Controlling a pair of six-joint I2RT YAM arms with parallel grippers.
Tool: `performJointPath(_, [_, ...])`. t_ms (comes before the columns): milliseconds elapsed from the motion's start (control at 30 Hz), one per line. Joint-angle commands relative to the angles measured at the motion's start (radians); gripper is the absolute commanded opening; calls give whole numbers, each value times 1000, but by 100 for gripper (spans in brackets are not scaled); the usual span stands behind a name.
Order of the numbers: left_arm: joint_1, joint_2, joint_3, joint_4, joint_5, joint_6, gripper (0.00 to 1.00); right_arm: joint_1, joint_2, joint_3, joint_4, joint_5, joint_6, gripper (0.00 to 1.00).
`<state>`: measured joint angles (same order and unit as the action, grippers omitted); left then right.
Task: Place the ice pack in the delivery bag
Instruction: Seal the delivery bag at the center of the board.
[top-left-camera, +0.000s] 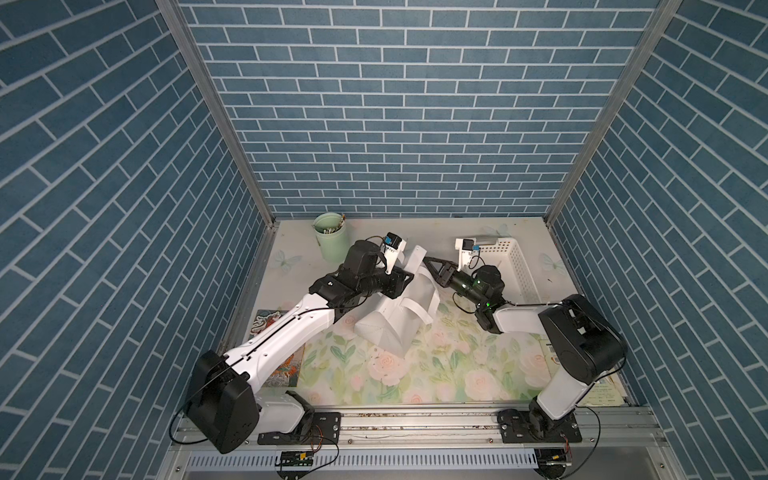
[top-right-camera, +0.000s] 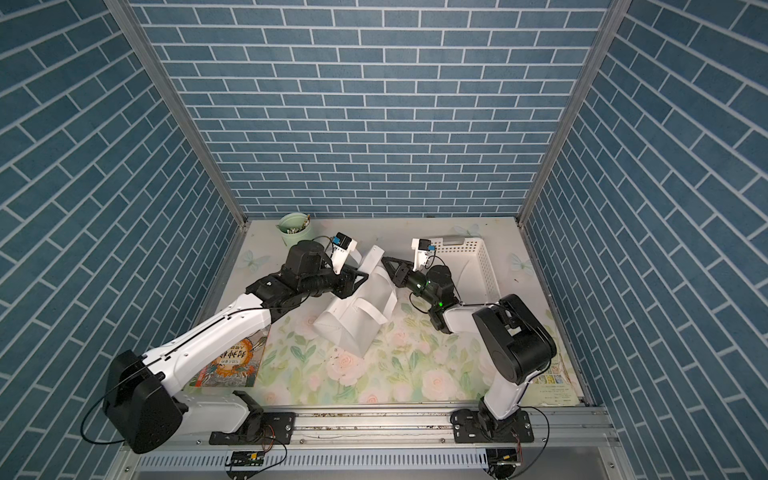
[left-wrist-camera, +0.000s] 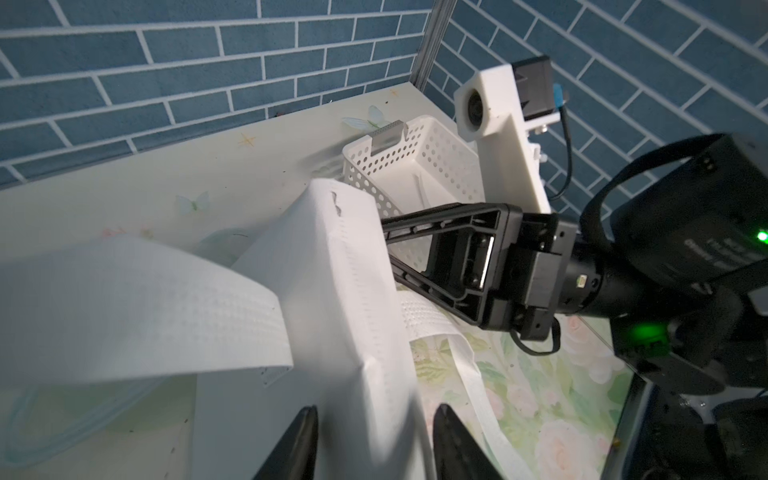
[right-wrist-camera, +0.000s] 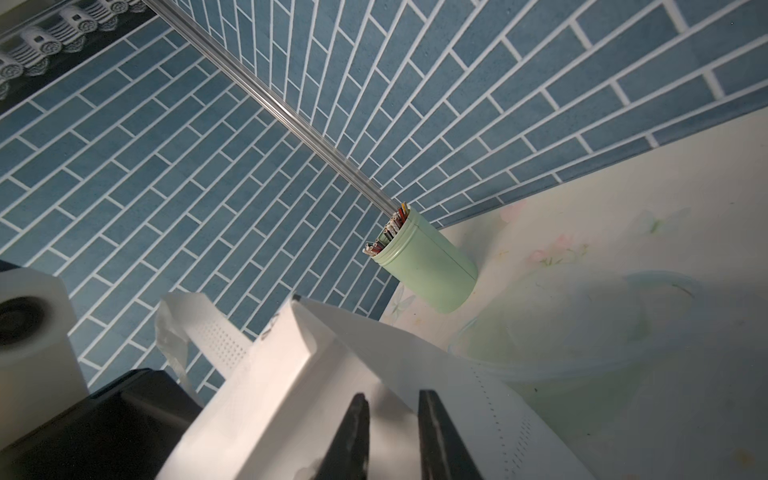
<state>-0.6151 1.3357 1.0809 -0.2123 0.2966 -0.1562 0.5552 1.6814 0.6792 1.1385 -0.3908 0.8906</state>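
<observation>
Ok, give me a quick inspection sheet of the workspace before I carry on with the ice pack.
Surface: floral table mat, flat, no spills seen.
Job's things: delivery bag lies tipped over mid-table with its straps loose. A translucent pouch, likely the ice pack, lies on the table beside it toward the cup, not inside.
Clutter: green cup of sticks back left; white perforated basket back right; illustrated book front left; printed sheet front right.
Grippers: left gripper jaws apart, astride the bag's edge. Right gripper jaws narrow, part open beside the bag's rim.
Cables: black cable loop front left, clear of the bag.
Surroundings: blue brick-pattern walls on three sides; people: nothing seen.
</observation>
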Motion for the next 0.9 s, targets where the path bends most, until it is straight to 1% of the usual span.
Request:
performJointPath(0, [-6,-8,7,-39,-43,-15,63,-1,-112,-44,-121,77,-123,26])
performJointPath(67, [-7,2,25,-40,-74,-20,69,-1,-164,-76,-160,101,-145,26])
performJointPath(167, [-7,27,58,-39,-105,-35,72,1,-226,-112,-207,128,-169,27])
performJointPath(333, [-6,81,125,-43,-79,-53,72,-1,-296,-152,-253,147,-194,28])
performJointPath(467, [-6,88,152,-22,-47,-71,72,0,-336,-169,-280,157,-209,28])
performJointPath(667, [-7,110,196,16,-78,-97,73,0,-376,-188,-293,171,-218,29])
performJointPath(867, [-6,210,278,-4,-100,-97,73,-1,-384,-190,-308,175,-223,29])
